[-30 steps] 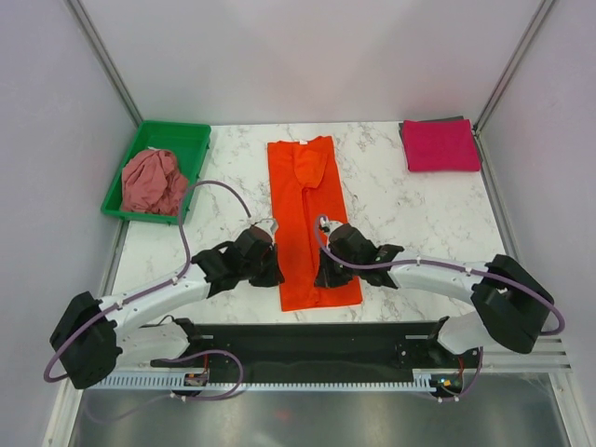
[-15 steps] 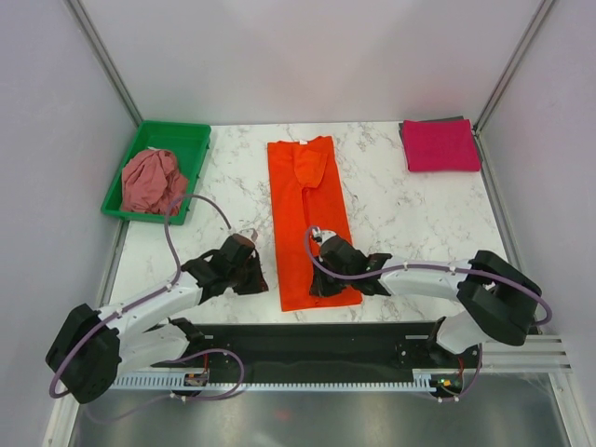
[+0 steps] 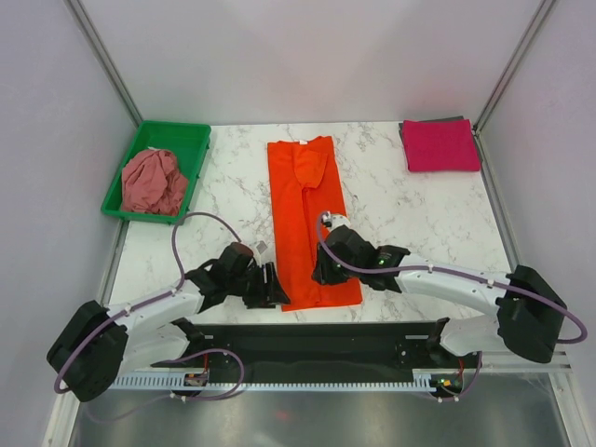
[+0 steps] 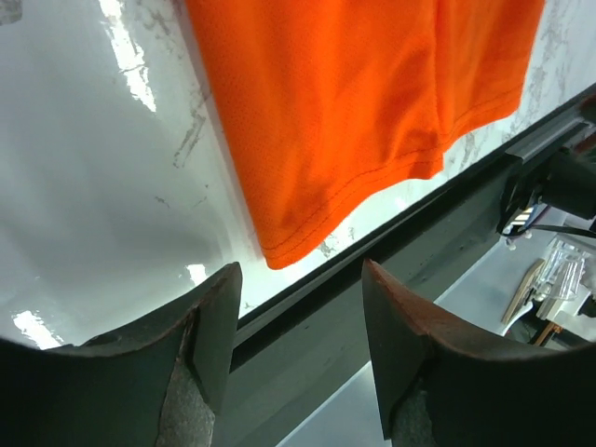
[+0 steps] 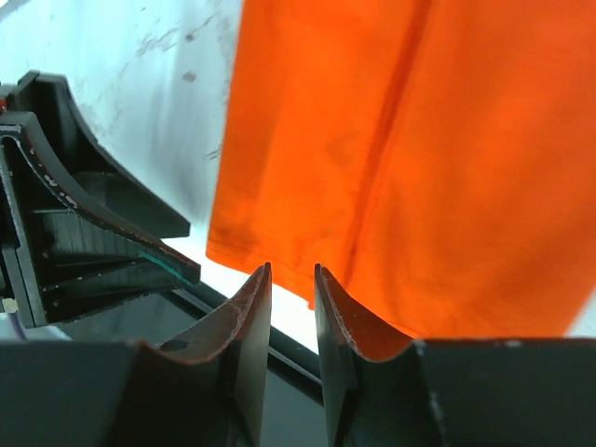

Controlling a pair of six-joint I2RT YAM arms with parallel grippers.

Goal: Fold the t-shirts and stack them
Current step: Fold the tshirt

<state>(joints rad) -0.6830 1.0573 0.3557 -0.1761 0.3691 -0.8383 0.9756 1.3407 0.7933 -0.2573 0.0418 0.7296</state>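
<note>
At the middle of the bench [image 3: 410,219], note the orange t-shirt [image 3: 307,219] as 1 long strip running near-to-far, hem at the near edge. At that hem, note left claw [image 3: 272,287] wide, right claw [image 3: 321,272] narrow, each empty, the left nearer.

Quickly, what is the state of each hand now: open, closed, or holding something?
Left hand: open, holding nothing.
Right hand: slightly open, holding nothing, at the orange t-shirt hem.

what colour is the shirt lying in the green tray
Dusty rose: the crumpled shirt in the tray, best seen in the top view.
</note>
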